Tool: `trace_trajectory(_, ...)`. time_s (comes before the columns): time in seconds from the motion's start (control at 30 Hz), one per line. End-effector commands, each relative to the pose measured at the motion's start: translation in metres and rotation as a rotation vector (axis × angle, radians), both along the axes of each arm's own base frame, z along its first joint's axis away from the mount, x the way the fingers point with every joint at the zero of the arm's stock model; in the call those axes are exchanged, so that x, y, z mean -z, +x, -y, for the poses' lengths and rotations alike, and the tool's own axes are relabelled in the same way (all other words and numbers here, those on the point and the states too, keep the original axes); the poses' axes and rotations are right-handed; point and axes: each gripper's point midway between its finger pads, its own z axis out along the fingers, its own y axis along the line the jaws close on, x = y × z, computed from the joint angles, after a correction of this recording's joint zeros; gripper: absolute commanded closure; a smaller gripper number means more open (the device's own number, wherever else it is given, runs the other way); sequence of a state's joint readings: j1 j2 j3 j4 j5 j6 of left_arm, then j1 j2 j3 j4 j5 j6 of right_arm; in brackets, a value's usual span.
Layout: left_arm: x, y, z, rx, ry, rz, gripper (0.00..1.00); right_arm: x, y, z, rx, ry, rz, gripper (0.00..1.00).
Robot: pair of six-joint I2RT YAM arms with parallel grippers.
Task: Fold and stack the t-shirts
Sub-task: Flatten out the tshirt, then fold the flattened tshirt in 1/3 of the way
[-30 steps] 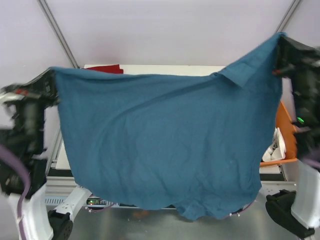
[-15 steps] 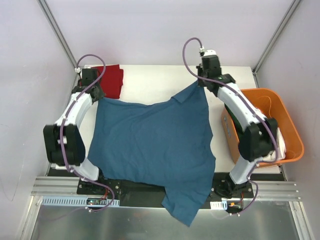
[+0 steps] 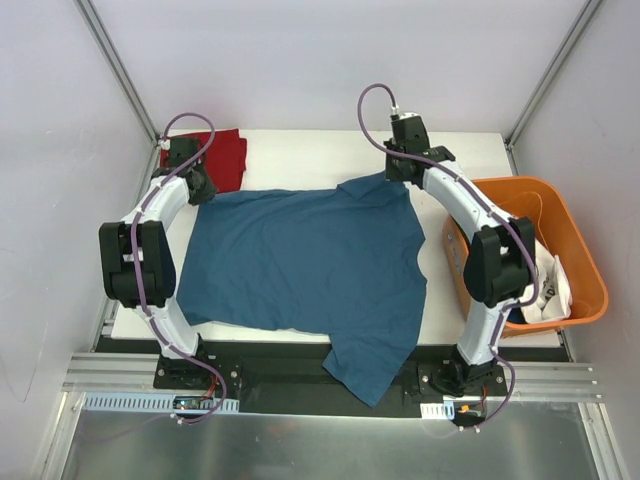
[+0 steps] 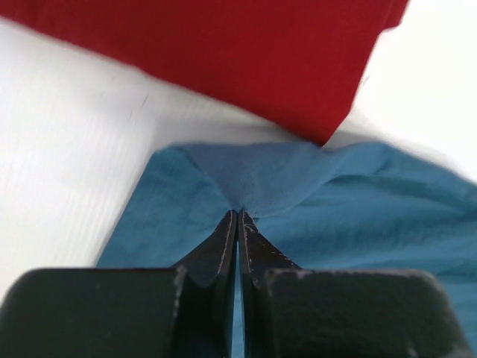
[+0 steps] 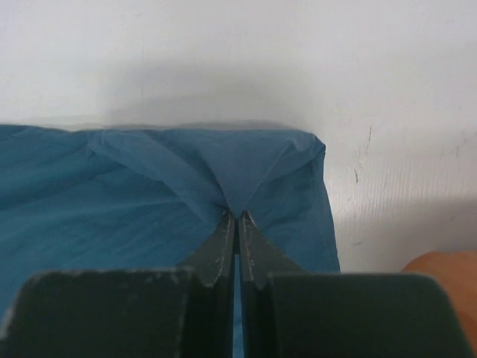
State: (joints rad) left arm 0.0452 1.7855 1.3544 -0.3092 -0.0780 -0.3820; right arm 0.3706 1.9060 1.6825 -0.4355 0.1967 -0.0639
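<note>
A teal-blue t-shirt (image 3: pixel 305 265) lies spread on the white table, its lower end hanging over the near edge. My left gripper (image 3: pixel 199 190) is shut on its far left corner; the pinch shows in the left wrist view (image 4: pixel 238 214). My right gripper (image 3: pixel 398 176) is shut on its far right corner, seen in the right wrist view (image 5: pixel 236 215). A folded deep red t-shirt (image 3: pixel 222 158) lies at the far left corner of the table, just behind the left gripper, and also shows in the left wrist view (image 4: pixel 223 52).
An orange plastic basket (image 3: pixel 575 250) stands at the right edge of the table with white and dark clothes (image 3: pixel 545 290) inside. Metal frame posts rise at the back corners.
Both arms have swung down and forward from holding the teal-blue shirt up in the air. The shirt now lies spread flat on the table, pulled further toward the back.
</note>
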Motion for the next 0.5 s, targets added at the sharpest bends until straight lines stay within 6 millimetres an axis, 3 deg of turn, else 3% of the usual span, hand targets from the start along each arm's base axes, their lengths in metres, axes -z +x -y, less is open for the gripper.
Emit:
trace_trajectory(0.0, -0.027, -0.029, -0.007, -0.050, -0.019, 0.054, 1.00, -0.046, -0.036, 0.006, 0.018, 0.092, 0.051, 0.99)
trace_trajectory(0.03, -0.021, -0.039, -0.009, -0.067, -0.011, 0.038, 1.00, -0.046, -0.044, 0.006, 0.031, 0.114, 0.039, 0.99)
trace_trajectory(0.1, -0.031, -0.050, -0.013, -0.090, 0.000, 0.064, 1.00, -0.060, -0.059, 0.010, 0.038, 0.141, 0.060, 0.99)
trace_trajectory(0.13, -0.025, -0.059, -0.015, -0.108, 0.002, 0.052, 1.00, -0.052, -0.069, 0.013, 0.038, 0.139, 0.039, 0.99)
trace_trajectory(0.2, -0.031, -0.069, -0.019, -0.140, 0.012, 0.071, 1.00, -0.061, -0.085, 0.019, 0.043, 0.148, 0.043, 0.99)
trace_trajectory(0.27, -0.023, -0.080, -0.022, -0.174, 0.008, 0.056, 1.00, -0.051, -0.103, 0.022, 0.041, 0.147, -0.002, 0.99)
trace_trajectory(0.33, -0.022, -0.090, -0.027, -0.214, 0.003, 0.061, 1.00, -0.055, -0.117, 0.026, 0.037, 0.157, -0.011, 0.99)
trace_trajectory(0.47, -0.022, -0.101, -0.039, -0.287, -0.022, 0.070, 1.00, -0.037, -0.151, 0.033, 0.045, 0.161, -0.098, 0.99)
